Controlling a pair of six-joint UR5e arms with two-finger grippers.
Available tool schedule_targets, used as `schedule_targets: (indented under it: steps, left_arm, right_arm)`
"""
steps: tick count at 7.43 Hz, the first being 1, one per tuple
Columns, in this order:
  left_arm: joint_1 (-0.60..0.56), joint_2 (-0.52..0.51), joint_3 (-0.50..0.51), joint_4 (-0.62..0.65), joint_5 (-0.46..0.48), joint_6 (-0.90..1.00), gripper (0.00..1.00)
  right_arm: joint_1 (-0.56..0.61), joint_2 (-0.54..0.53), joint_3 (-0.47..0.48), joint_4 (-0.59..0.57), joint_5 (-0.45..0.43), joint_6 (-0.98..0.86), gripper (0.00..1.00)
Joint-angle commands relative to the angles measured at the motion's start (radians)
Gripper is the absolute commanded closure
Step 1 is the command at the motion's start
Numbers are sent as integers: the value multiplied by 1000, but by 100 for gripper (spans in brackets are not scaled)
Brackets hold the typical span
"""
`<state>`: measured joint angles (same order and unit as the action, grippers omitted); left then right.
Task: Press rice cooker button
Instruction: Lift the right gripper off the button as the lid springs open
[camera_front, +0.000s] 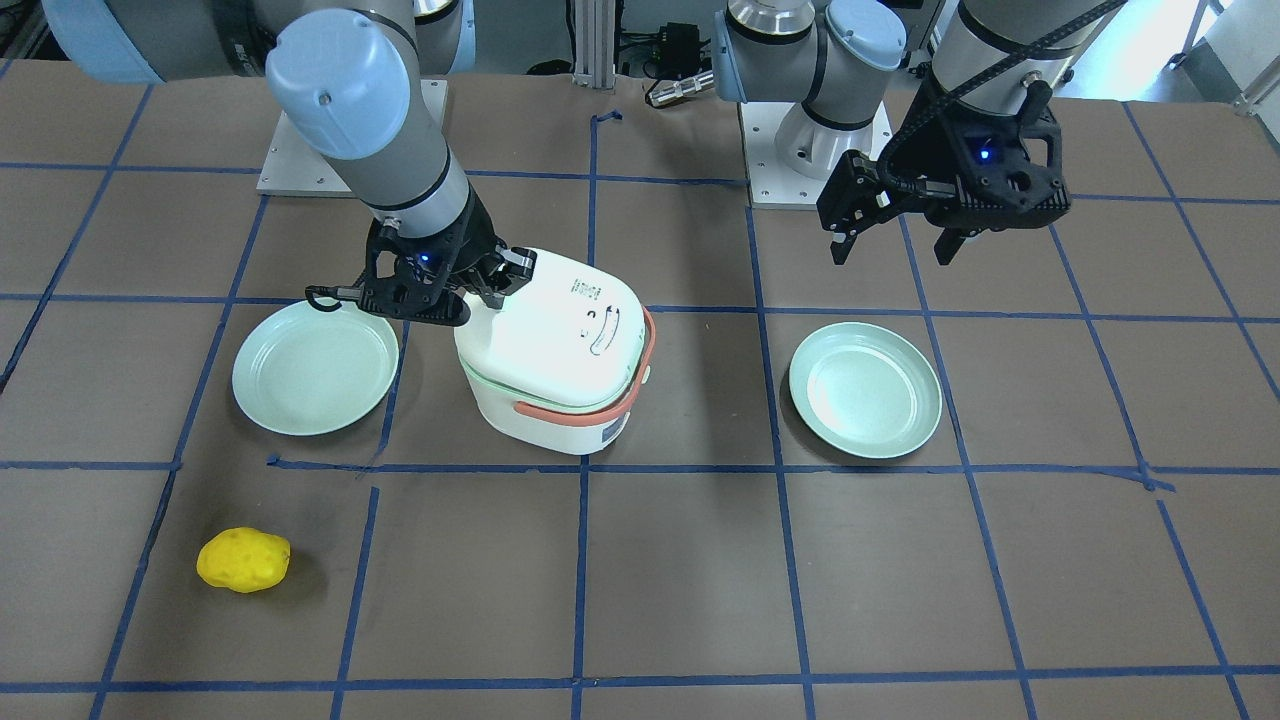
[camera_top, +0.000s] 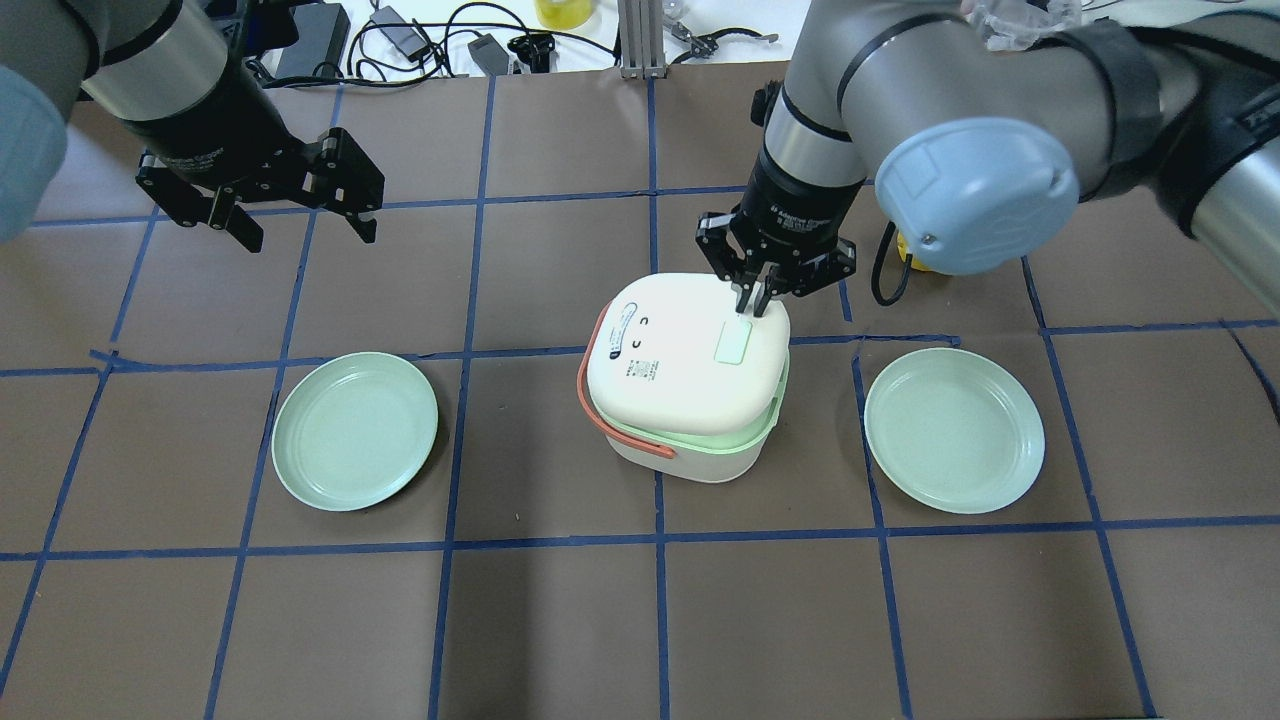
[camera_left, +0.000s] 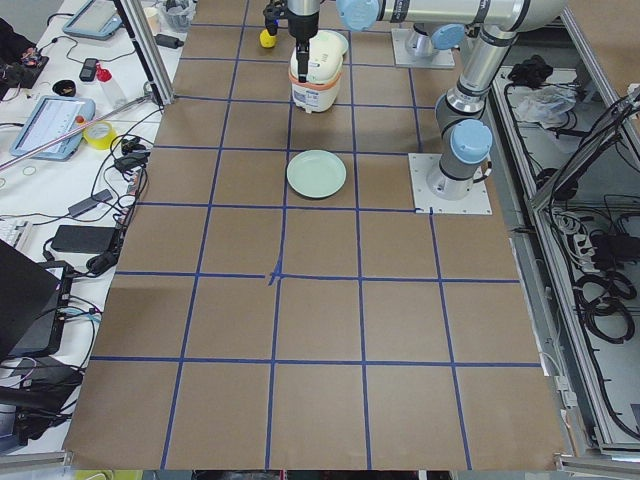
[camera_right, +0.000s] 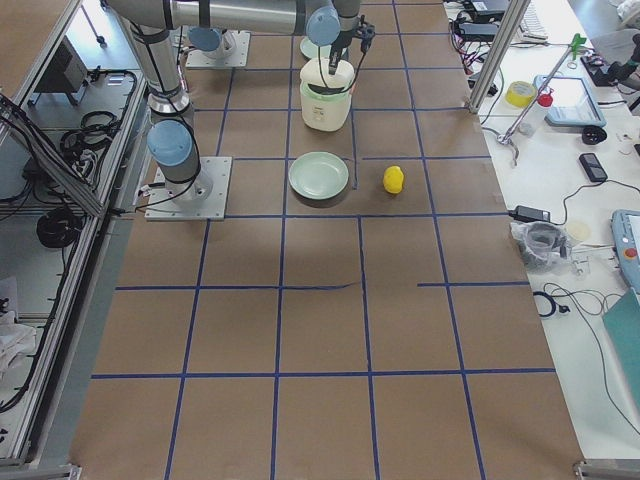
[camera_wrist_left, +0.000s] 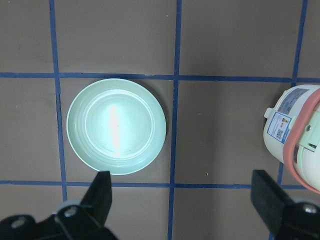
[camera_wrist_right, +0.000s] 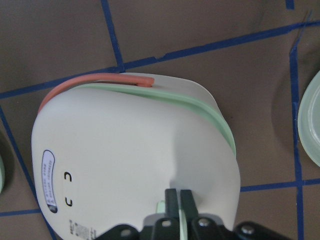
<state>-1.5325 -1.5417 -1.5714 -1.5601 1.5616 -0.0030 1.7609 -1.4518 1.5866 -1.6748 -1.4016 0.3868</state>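
The white rice cooker (camera_top: 680, 390) with an orange handle and green rim stands mid-table; it also shows in the front view (camera_front: 560, 340) and the right wrist view (camera_wrist_right: 125, 150). Its pale green button (camera_top: 735, 346) sits on the lid. My right gripper (camera_top: 754, 303) is shut, fingertips pointing down on the lid at the button's far edge; in the right wrist view the closed fingertips (camera_wrist_right: 173, 199) rest on the lid. My left gripper (camera_top: 305, 230) is open and empty, hovering above the table far left of the cooker.
One pale green plate (camera_top: 355, 430) lies left of the cooker and another (camera_top: 955, 430) lies right of it. A yellow sponge-like lump (camera_front: 243, 560) lies on the far side of the table, beyond the right plate. Blue tape lines grid the brown table.
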Motion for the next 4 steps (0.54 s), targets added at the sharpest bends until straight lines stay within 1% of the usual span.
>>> schedule_targets:
  steps: [1,2,4]
  left_arm:
    - [0,0,1,0,0,-2,0]
    - [0,0,1,0,0,0,0]
    - [0,0,1,0,0,0,0]
  right_arm:
    - [-33,1,-150,135,-56,-17,0]
    - [-61,-4,-177,154,-89,-20,0]
    - [-154,-8,-177,193,-99,-182,0]
